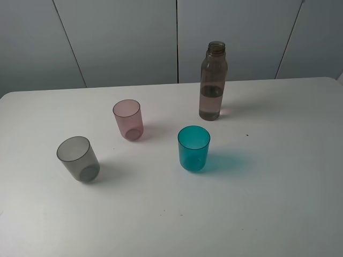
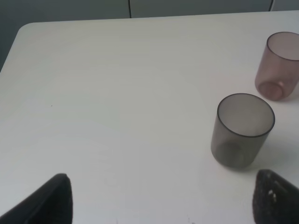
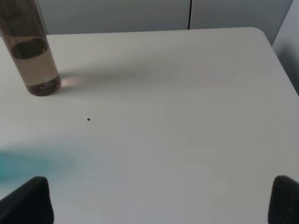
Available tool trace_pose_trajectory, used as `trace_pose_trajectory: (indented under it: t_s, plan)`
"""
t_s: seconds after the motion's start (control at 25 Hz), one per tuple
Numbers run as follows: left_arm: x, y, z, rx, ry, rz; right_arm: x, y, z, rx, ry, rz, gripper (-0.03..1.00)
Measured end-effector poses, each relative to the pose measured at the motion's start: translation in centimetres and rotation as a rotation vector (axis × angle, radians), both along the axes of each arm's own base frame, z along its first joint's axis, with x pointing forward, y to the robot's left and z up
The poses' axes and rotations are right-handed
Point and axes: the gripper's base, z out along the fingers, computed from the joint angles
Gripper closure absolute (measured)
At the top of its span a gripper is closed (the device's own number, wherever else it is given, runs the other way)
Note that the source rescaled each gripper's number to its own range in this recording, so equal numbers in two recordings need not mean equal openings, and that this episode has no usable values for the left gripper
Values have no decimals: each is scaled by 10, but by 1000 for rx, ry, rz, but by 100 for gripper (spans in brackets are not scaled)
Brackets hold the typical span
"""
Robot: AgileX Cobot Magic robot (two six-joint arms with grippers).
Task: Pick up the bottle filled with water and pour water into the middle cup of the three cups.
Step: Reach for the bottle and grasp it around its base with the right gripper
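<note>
The smoky-brown bottle [image 1: 213, 83] stands upright and uncapped at the back of the white table, partly filled with water. The three cups stand upright in front of it: the pink middle cup [image 1: 128, 119], a smoky grey cup [image 1: 79, 158] to its front left and a teal cup [image 1: 193, 148] to its front right. Neither gripper shows in the high view. My left gripper [image 2: 163, 205] is open and empty, with the grey cup [image 2: 242, 130] and pink cup [image 2: 278, 65] ahead of one finger. My right gripper [image 3: 156, 203] is open and empty, and the bottle [image 3: 30, 51] stands well ahead of it.
The white table [image 1: 278, 203] has rounded back corners, and grey wall panels [image 1: 123, 37] rise behind it. A small dark speck [image 1: 247, 135] lies on the table right of the teal cup. A teal-tinted patch of light [image 3: 28, 163] falls near one right finger.
</note>
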Motion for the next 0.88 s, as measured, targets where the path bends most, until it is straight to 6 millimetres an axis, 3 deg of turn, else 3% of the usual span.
trace_pose_trajectory:
  t_s: [0.88]
  plan:
    - [0, 0, 0, 0, 0, 0, 0, 0, 0, 0, 0, 0, -3]
